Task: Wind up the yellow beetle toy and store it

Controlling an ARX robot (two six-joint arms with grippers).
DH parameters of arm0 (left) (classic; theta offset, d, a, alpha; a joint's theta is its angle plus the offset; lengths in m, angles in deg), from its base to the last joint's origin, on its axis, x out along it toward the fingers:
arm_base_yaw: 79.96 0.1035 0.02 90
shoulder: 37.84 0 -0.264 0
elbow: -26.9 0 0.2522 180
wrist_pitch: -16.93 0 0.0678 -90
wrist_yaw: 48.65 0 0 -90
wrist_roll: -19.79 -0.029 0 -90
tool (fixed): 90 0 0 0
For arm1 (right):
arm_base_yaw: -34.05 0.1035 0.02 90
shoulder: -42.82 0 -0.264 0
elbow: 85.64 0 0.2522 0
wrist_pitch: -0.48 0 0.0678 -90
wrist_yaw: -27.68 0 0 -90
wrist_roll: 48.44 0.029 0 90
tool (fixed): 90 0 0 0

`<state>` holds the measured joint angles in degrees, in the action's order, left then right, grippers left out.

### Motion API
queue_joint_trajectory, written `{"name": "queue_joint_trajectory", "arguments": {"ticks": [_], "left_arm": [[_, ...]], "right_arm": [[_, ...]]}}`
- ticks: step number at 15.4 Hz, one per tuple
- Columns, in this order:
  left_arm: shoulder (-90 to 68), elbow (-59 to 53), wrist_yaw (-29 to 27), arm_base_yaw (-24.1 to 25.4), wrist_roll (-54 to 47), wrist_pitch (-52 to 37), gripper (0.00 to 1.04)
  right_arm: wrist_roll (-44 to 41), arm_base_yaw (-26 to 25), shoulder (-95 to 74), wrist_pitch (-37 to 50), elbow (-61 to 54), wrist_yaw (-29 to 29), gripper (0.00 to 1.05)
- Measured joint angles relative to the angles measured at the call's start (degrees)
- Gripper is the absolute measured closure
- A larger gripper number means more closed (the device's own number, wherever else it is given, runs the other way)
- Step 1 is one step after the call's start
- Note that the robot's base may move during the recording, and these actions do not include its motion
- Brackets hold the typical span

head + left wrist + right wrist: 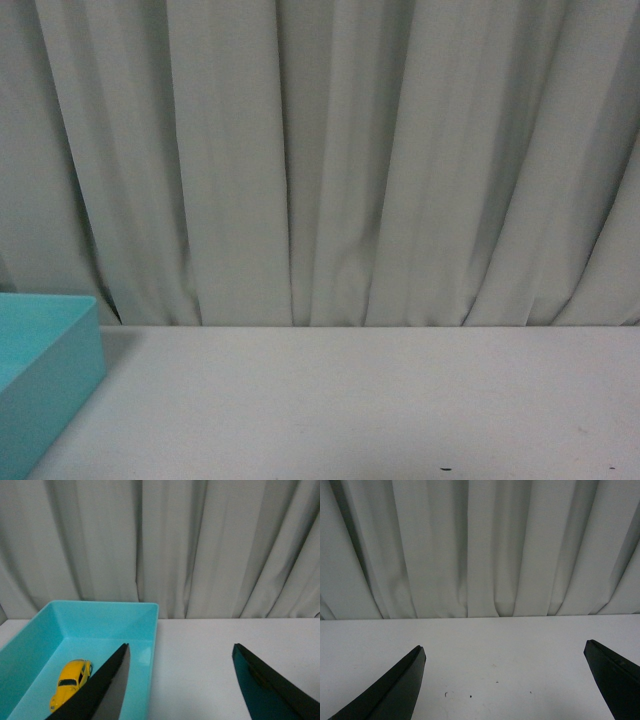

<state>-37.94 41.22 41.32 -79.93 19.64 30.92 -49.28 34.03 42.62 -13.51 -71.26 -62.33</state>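
Note:
The yellow beetle toy (70,681) lies on the floor of a turquoise box (105,617) in the left wrist view, partly hidden behind one black finger. My left gripper (180,652) is open and empty, hanging over the box's right wall and the white table beside it. The same box (45,365) shows at the far left of the front view; the toy is hidden there. My right gripper (504,647) is open and empty above bare white table. Neither arm shows in the front view.
A pale grey pleated curtain (330,160) hangs along the table's far edge. The white table (370,400) stretches right of the box, with a few small dark specks (470,696) on it in the right wrist view.

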Motion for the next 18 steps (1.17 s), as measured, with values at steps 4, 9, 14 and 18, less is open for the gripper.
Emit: {"name": "queue_joint_trajectory", "arguments": {"ticks": [4, 9, 14, 18], "left_arm": [[0.0, 0.0, 0.0, 0.0, 0.0, 0.0, 0.07], [0.0, 0.0, 0.0, 0.0, 0.0, 0.0, 0.07], [0.0, 0.0, 0.0, 0.0, 0.0, -0.1, 0.07], [0.0, 0.0, 0.0, 0.0, 0.0, 0.0, 0.07]], "right_arm": [[0.0, 0.0, 0.0, 0.0, 0.0, 0.0, 0.07], [0.0, 0.0, 0.0, 0.0, 0.0, 0.0, 0.07], [0.0, 0.0, 0.0, 0.0, 0.0, 0.0, 0.07], [0.0, 0.0, 0.0, 0.0, 0.0, 0.0, 0.07]]}}
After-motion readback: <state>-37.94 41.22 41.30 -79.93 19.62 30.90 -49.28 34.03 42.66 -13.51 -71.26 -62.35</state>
